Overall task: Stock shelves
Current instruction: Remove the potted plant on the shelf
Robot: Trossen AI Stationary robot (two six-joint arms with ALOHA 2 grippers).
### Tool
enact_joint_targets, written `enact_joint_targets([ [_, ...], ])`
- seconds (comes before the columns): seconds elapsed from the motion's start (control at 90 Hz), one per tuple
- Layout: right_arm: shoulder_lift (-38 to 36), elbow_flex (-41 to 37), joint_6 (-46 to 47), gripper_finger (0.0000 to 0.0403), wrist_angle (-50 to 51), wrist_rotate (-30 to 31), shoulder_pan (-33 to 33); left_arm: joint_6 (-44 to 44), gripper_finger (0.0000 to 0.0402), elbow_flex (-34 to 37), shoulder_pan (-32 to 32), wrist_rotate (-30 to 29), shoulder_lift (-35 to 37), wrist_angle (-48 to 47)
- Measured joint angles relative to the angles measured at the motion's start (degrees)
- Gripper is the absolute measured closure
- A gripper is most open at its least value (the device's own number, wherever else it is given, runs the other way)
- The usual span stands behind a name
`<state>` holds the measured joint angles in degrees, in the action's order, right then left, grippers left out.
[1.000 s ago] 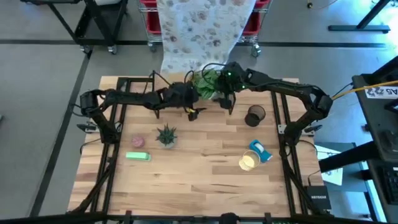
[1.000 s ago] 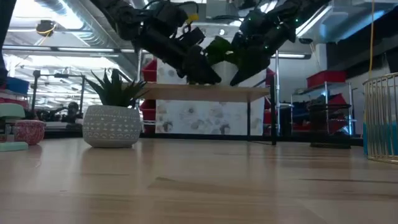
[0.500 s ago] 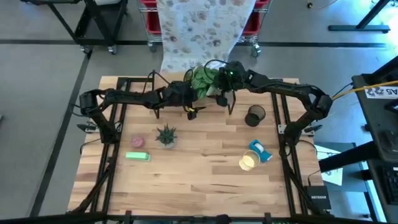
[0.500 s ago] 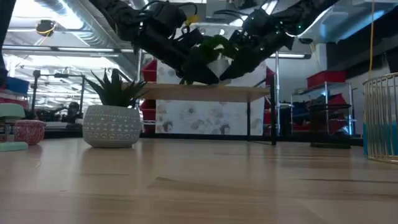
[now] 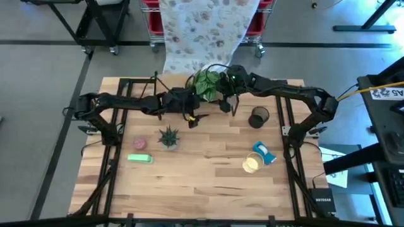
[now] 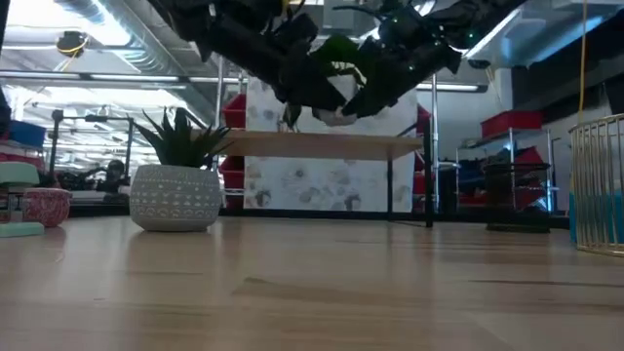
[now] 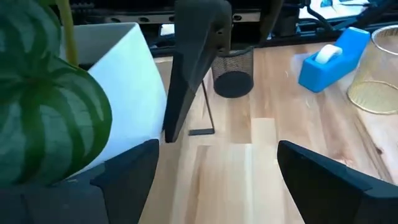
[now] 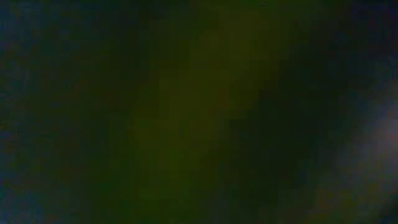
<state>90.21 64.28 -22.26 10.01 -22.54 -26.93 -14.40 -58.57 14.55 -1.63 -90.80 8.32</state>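
A leafy green plant (image 5: 205, 82) in a white pot (image 7: 127, 87) hangs tilted just above the shelves (image 6: 322, 144), a wood plank on thin black legs at the table's far middle. My right gripper (image 5: 225, 96) is shut on the pot. Leaves cover the right wrist view. My left gripper (image 7: 214, 155) is open close beside the pot on its left, with the pot outside its fingers and only bare table between them. Whether a left finger brushes the pot does not show. My right gripper holds the white pot at its upper wall (image 7: 163, 93). One dark finger (image 7: 189, 68) lies down along the outside of that wall; the other finger is hidden by the pot and leaves. The fingers slant down from the table's right. The pot hangs tilted, its base (image 6: 336, 115) clear of the plank.
A spiky succulent in a pale pot (image 5: 169, 137), a pink cup (image 5: 139, 144) and a green block (image 5: 141, 158) stand near left. A black mesh cup (image 5: 259, 117), a blue tape dispenser (image 5: 265, 153) and a gold wire basket (image 5: 252, 164) stand on the right.
My right gripper has raised the potted plant off the shelves' top plank and carried it a little toward the table's left; the pot now hangs tilted. My left gripper has drawn back toward the table's left and near edges.
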Motion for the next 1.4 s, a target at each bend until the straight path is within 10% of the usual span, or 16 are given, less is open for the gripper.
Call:
enact_joint_targets([
  [0.667,0.11,-0.01,1.72,0.013,-1.22,8.66,1.96,0.34,0.0087,-0.2,-0.8,-1.55,0.07,-3.12],
  [1.156,-8.32,-0.01,2.39,0.0132,1.92,10.54,2.94,9.82,0.0087,-0.2,-11.37,-13.16,10.4,-19.14],
  [1.4,-11.87,0.01,5.68,0.0132,7.94,11.43,13.72,14.16,0.0087,-0.15,-23.66,-26.76,16.98,-23.98],
])
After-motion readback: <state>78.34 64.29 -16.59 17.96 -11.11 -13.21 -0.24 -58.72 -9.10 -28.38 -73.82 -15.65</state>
